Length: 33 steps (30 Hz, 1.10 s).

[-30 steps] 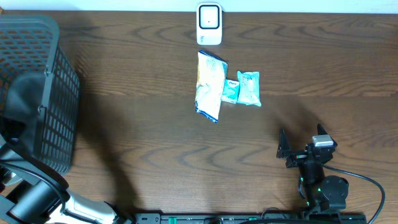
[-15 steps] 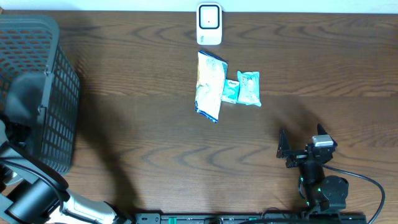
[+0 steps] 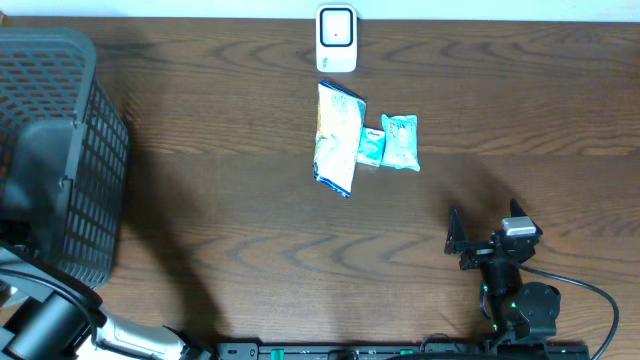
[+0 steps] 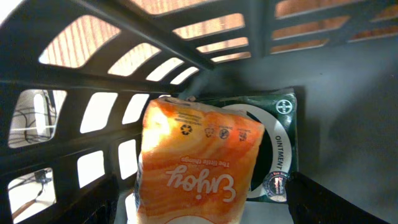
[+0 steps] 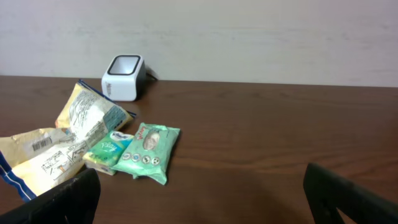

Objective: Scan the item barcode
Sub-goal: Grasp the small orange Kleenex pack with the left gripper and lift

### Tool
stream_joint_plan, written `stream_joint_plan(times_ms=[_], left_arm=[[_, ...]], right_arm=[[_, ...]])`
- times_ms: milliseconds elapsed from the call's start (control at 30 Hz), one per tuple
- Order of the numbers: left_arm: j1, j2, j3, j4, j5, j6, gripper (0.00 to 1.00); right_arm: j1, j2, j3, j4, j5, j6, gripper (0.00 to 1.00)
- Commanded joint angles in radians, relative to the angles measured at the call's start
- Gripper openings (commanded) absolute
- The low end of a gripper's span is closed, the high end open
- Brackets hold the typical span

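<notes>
Mostly hidden inside basket (image 3: 60,120), left fingers (image 4: 339,199) beside orange packet (image 4: 196,168), grip unclear, right fingers (image 5: 62,202) spread wide, empty.

Left arm (image 3: 55,318): stretched out from the near left corner, its far end angled downward. Left pincer (image 4: 199,208): jaws apart; only one dark finger (image 4: 323,199) shows clearly, at the lower right of the wrist view. Right arm (image 3: 520,300): folded compact and low at the near right. Right pincer (image 3: 486,228): jaws spread wide, gripping nothing, both fingers (image 5: 56,202) pointing forward, roughly level.
</notes>
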Motion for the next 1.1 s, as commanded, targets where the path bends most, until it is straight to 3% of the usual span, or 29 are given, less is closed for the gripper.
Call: stream_joint_plan(times_ms=[0,133,200,233,267,333,467,533,800,1067], left_arm=[[0.031,0.006,-0.004,-0.008,-0.004,-0.002,0.85],[0.032,0.017,-0.004,-0.005,0.072,-0.001,0.84],[0.032,0.026,-0.004,-0.005,0.098,-0.001,0.79],[0.032,0.030,-0.004,-0.006,0.098,-0.001,0.73],[0.032,0.035,-0.004,-0.007,0.098,-0.001,0.58],[0.032,0.035,-0.004,-0.006,0.097,-0.001,0.43],[0.032,0.034,-0.004,-0.006,0.097,-0.001,0.23],[0.032,0.032,-0.003,-0.007,0.098,-0.001,0.08],[0.032,-0.056,0.011,-0.022,0.098,-0.002,0.07],[0.031,-0.275,0.014,0.005,0.099,-0.059,0.08]], right_arm=[[0.008,-0.004,-0.001,-0.004,-0.006,0.006,0.99],[0.008,-0.004,-0.001,-0.004,-0.006,0.006,0.99],[0.008,-0.004,-0.001,-0.004,-0.006,0.006,0.99],[0.008,-0.004,-0.001,-0.004,-0.006,0.006,0.99],[0.008,-0.004,-0.001,-0.004,-0.006,0.006,0.99],[0.008,-0.004,-0.001,-0.004,-0.006,0.006,0.99],[0.008,-0.004,-0.001,-0.004,-0.006,0.006,0.99],[0.008,-0.004,-0.001,-0.004,-0.006,0.006,0.99],[0.008,-0.004,-0.001,-0.004,-0.006,0.006,0.99],[0.008,-0.004,-0.001,-0.004,-0.006,0.006,0.99]])
